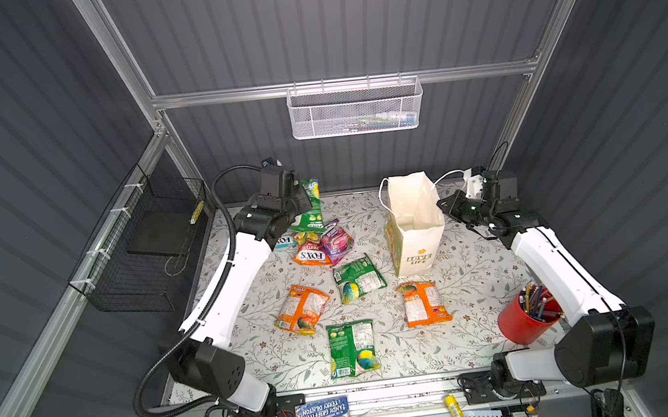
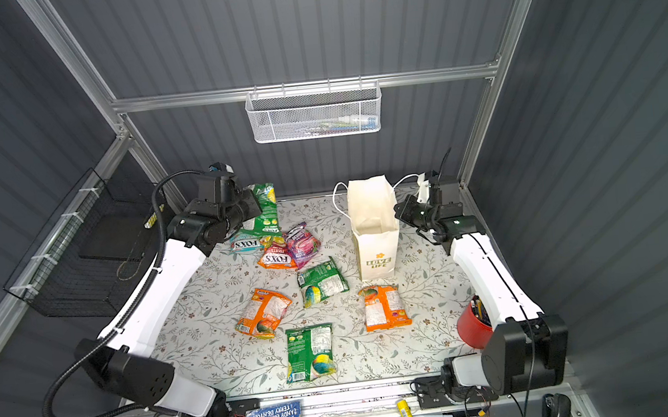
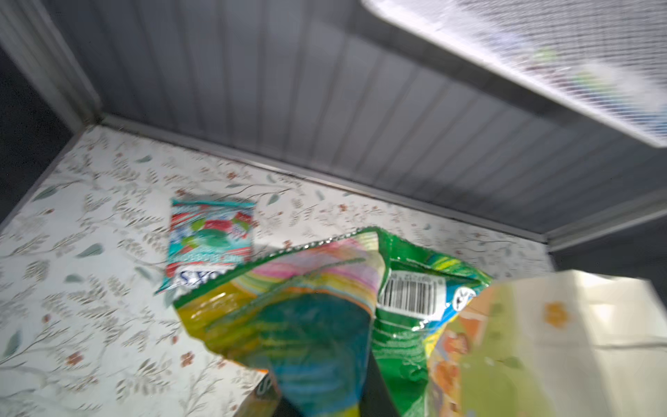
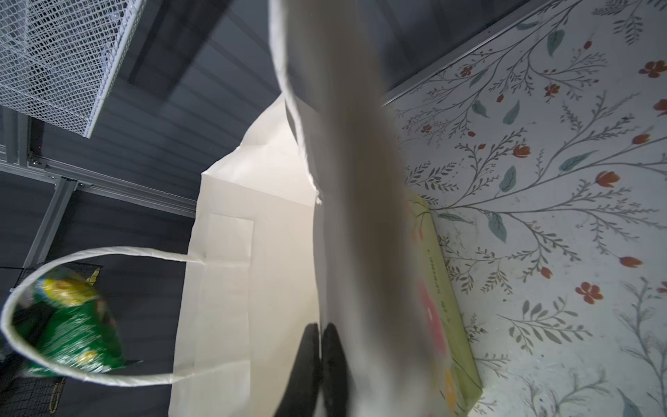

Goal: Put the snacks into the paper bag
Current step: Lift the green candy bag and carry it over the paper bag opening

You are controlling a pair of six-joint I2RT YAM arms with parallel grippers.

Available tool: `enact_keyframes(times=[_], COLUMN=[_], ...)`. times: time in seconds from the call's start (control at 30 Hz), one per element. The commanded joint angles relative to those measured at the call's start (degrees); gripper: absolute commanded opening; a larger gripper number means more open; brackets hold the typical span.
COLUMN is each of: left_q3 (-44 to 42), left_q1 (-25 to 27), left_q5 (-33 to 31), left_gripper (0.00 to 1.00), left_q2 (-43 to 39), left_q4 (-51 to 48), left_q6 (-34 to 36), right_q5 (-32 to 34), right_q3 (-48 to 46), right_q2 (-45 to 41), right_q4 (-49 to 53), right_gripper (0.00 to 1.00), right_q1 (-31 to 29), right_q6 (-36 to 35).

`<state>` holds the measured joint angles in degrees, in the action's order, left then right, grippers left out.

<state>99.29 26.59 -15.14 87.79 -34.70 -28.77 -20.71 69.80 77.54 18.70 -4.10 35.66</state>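
1. Green foil shows in the lower middle of my left wrist view. The left gripper (image 1: 298, 205) is clamped on a green packet (image 1: 309, 205), which it holds clear of the tabletop (image 1: 468, 272) at the upper left of centre in both top views.
2. The right gripper (image 4: 320, 361) has its two black fingers (image 4: 334, 357) pinched together on one wall of the paper bag (image 1: 415, 247), near the rim.
3. That bag stands upright with its mouth open, at the upper right of centre in both top views and well apart from the held packet.
4. Just below the held packet I see a bunch of three touching packets: a teal FOX'S packet (image 1: 285, 239), an orange FOX'S packet (image 1: 312, 256) and a magenta packet (image 1: 337, 240).
5. Four more lie flat and apart around the middle:
   - a second green packet (image 1: 358, 279) just left of the bag's base
   - an orange packet (image 1: 302, 309) at the lower left of it
   - another orange packet (image 1: 423, 303) just below the bag
   - a third green packet (image 1: 352, 347) nearest the bottom edge
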Motion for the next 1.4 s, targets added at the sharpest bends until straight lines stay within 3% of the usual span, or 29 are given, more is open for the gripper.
enact_keyframes(times=[0.0, 0.4, 0.77, 1.0, 1.37], left_q3=[5.4, 26.6, 37.3, 36.9, 38.3], left_q1=[4.1, 23.4, 30.1, 31.9, 32.0], left_q5=[-0.6, -1.2, -2.7, -8.5, -17.8], left_gripper=[0.04, 0.05, 0.08, 0.09, 0.08], left_q2=[-1.1, 15.5, 28.6, 33.0, 37.5], left_q4=[5.7, 12.5, 15.8, 18.5, 17.9], left_q6=[0.4, 10.3, 16.8, 21.8, 22.2], right_q5=[0.8, 0.7, 0.6, 0.5, 0.8], right_q3=[1.2, 1.8, 2.2, 2.3, 2.4], right_q2=[-0.5, 0.7, 0.5, 0.5, 0.5], right_q4=[1.2, 1.9, 2.2, 2.3, 2.3], right_gripper=[0.00, 0.00, 0.00, 0.00, 0.00], right_q1=[-0.3, -1.0, -1.4, -1.4, -1.4], right_q6=[-1.4, -2.1, -2.4, -2.6, -2.5])
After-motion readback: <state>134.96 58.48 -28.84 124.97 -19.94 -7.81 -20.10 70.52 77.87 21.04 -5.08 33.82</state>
